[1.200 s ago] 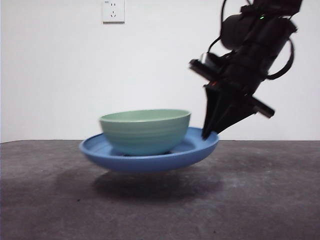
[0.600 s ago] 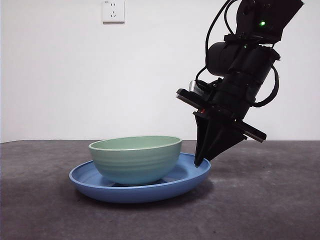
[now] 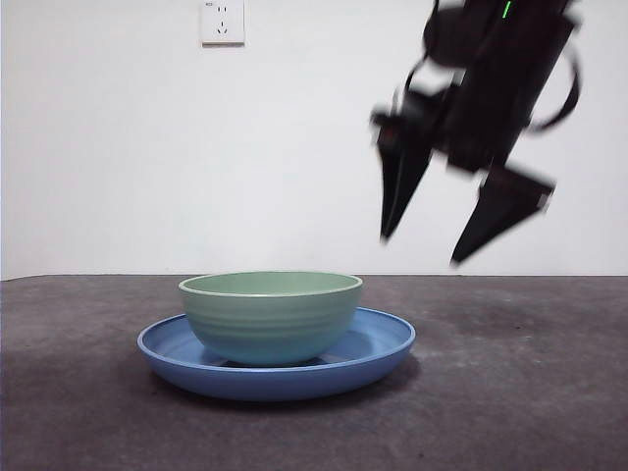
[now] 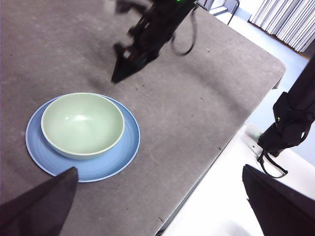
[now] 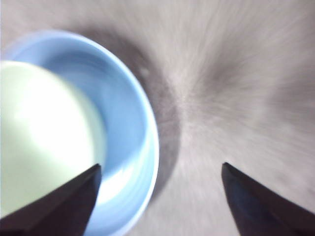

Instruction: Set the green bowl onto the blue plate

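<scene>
The green bowl [image 3: 270,316] stands upright in the middle of the blue plate [image 3: 385,341], which rests flat on the dark table. My right gripper [image 3: 422,250] is open and empty, blurred, in the air above the plate's right rim and clear of it. In the right wrist view the bowl [image 5: 39,137] and the plate [image 5: 129,123] lie beside the spread jaws of this gripper [image 5: 161,166]. My left gripper [image 4: 159,169] is open and empty, high above the table. From there the bowl [image 4: 81,123], the plate [image 4: 125,152] and the right arm [image 4: 147,34] show below.
A white wall socket [image 3: 222,20] sits on the wall behind. The table's edge [image 4: 216,147] runs close to the plate in the left wrist view, with a black device and cables [image 4: 285,123] beyond it.
The right gripper lowered the plate with the bowl onto the table, let go of the plate's rim, opened and rose up and to the right.
</scene>
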Robot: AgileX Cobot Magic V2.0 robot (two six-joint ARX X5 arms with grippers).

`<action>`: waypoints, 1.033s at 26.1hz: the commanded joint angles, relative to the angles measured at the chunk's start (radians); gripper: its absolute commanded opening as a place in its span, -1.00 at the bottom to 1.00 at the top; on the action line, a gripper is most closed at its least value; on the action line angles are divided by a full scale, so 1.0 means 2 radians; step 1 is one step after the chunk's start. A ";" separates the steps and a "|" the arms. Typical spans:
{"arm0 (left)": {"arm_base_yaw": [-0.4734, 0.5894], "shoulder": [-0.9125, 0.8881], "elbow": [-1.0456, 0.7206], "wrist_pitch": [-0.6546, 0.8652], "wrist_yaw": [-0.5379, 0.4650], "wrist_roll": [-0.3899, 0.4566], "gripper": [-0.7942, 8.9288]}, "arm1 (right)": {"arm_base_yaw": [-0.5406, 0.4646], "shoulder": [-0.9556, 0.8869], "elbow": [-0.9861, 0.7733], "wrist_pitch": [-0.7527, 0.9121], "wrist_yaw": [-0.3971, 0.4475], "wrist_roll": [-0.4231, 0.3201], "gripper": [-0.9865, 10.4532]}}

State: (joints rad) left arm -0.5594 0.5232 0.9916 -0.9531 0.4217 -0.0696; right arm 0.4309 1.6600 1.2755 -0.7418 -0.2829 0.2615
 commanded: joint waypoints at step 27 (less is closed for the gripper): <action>-0.002 0.003 0.005 0.003 0.002 0.002 0.26 | 0.062 -0.536 -0.067 -0.181 0.071 -0.056 0.18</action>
State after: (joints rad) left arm -0.5594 0.5232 0.9916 -0.9535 0.4217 -0.0696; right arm 0.5488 0.5987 1.1439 -1.1107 -0.1375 0.1566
